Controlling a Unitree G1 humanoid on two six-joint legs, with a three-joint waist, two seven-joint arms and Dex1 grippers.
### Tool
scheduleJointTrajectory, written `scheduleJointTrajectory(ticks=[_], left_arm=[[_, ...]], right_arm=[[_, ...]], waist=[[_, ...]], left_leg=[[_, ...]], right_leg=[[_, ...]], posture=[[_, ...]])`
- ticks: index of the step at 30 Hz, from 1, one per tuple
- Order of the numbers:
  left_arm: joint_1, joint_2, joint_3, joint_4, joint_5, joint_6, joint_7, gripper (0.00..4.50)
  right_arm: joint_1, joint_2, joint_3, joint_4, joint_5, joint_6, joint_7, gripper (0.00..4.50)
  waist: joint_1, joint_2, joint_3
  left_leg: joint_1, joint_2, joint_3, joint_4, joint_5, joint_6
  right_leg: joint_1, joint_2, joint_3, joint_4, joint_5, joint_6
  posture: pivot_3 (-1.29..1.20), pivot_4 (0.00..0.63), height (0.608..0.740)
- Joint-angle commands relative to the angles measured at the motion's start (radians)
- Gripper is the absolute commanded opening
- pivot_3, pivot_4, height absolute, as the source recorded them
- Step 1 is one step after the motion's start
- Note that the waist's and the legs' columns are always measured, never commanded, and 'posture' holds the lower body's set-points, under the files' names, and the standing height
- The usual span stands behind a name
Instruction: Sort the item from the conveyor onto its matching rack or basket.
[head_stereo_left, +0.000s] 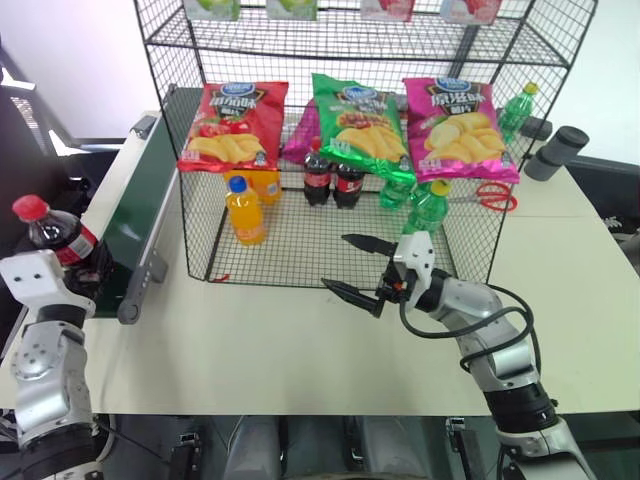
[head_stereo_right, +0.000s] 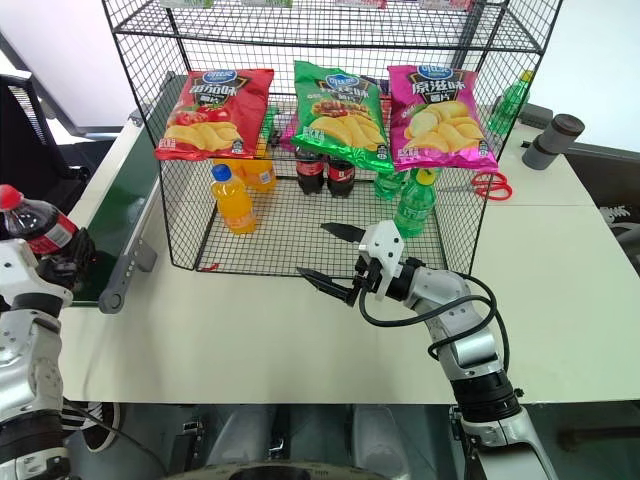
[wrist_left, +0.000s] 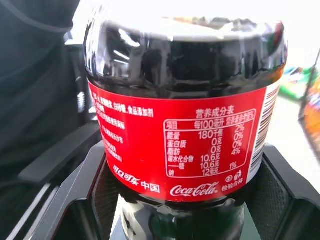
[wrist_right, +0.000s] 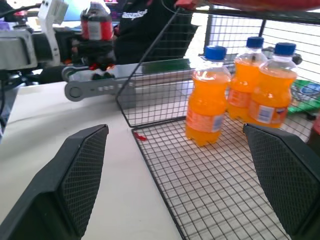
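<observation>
So the left gripper (head_stereo_left: 75, 262) is clamped on the cola bottle (head_stereo_left: 55, 236), at the label band, beside the near end of the conveyor (head_stereo_left: 140, 215). Bottle's long axis runs tilted, red cap up and leaning away from the rack (head_stereo_left: 300, 190). Rack sits across the conveyor toward the robot's right; the two colas (head_stereo_left: 332, 178) already in it stand mid-floor, between the orange bottles (head_stereo_left: 248, 205) and the green ones (head_stereo_left: 415, 200). Right gripper (head_stereo_left: 362, 268) hovers wide and empty just in front of the rack, nearer that slot, but the left arm has the bottle, so I'd expect a long sideways carry.
</observation>
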Motion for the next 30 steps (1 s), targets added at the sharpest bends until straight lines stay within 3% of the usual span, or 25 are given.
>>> scheduleJointTrajectory(ticks=[1,4,10,17,30], left_arm=[[-0.028,0.089,-0.022,-0.255,-0.185,0.133,-0.123,2.91],[-0.024,0.156,-0.106,-0.406,-0.342,0.313,-0.217,2.91],[-0.05,0.204,-0.328,-0.477,-0.396,0.489,-0.344,2.91],[-0.207,0.131,-0.587,-0.348,-0.241,0.444,-0.504,2.91],[-0.338,0.006,-0.705,-0.267,-0.089,0.349,-0.61,2.91]], right_arm=[[-0.031,-0.001,-0.02,-0.074,0.076,0.068,0.001,4.5],[-0.053,0.005,-0.03,-0.108,0.144,0.15,-0.007,4.5],[-0.075,0.003,-0.031,-0.155,0.206,0.245,-0.031,4.5],[-0.062,0.01,-0.026,-0.198,0.254,0.317,-0.064,4.5],[-0.019,0.018,-0.005,-0.206,0.241,0.317,-0.096,4.5]], waist=[[0.0,0.0,0.0],[0.0,0.001,0.0],[-0.013,0.005,0.002],[-0.001,0.005,0.002],[-0.001,0.005,0.002]], left_leg=[[0.0,0.0,0.0,0.0,0.0,0.0],[-0.001,-0.001,-0.001,0.0,0.0,0.0],[0.0,-0.001,0.0,-0.004,0.0,0.0],[-0.001,-0.001,0.0,-0.002,0.0,0.0],[-0.001,0.0,0.001,0.0,0.0,0.001]], right_leg=[[0.0,-0.001,0.0,0.0,0.0,0.0],[0.0,-0.002,0.0,-0.002,0.0,0.0],[0.0,-0.001,0.0,-0.004,0.0,0.0],[-0.001,0.001,0.0,-0.002,0.0,0.0],[-0.001,0.007,0.001,-0.002,0.0,0.0]], posture=[[0.0,0.15,0.74],[0.0,0.15,0.74],[0.0,0.15,0.74],[0.0,0.15,0.74],[0.0,0.15,0.74]])
